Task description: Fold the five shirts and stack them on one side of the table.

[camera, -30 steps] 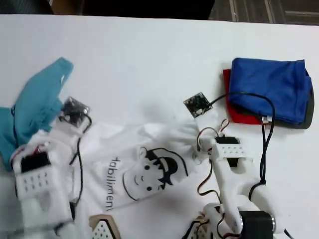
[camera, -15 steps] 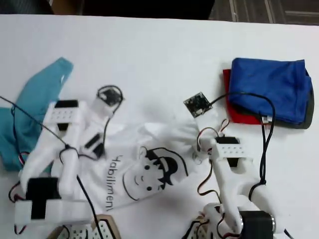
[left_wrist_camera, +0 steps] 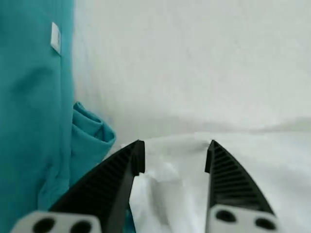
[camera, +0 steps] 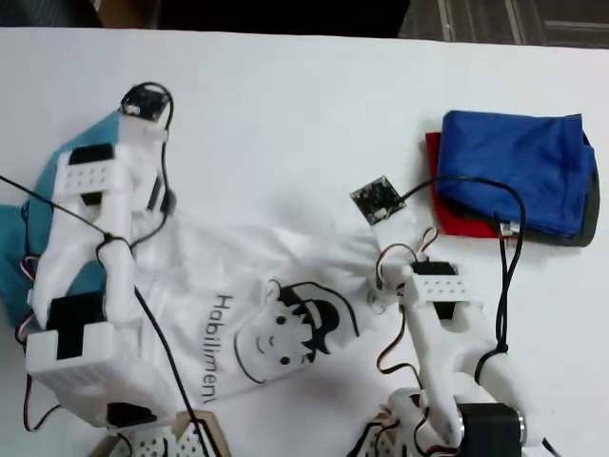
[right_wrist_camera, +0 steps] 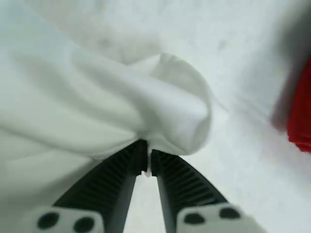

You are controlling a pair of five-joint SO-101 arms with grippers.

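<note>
Shirts lie in three places on the white counter (camera: 285, 86) in the high view. A white shirt (camera: 276, 324) printed with a cartoon face is spread, rumpled, across the lower middle. A teal shirt (camera: 24, 238) lies crumpled at the left edge, partly under the left arm (camera: 90, 248), which stretches from the lower left corner toward the upper left. In the upper right a folded blue shirt (camera: 514, 167) sits on a red shirt (camera: 455, 221). A dark rim shows under the blue one's right side, and I cannot tell what it is. The count is one white, one teal, one blue and one red shirt. The right arm (camera: 442, 324) rises from the lower edge right of centre and ends at the white shirt's right-hand corner. How either arm's jaws stand cannot be read from up here.

The left wrist view supplies that for the left arm. Its black ribbed jaws are spread wide with nothing between them, held over the white shirt's edge where it meets bare counter. The teal shirt lies just beside the white one and carries a small white tag (left_wrist_camera: 56, 38).

The right wrist view shows the right arm's jaws pressed almost together on a bunched fold of the white shirt. A strip of the red shirt shows beyond the fold, apart from it.
</note>
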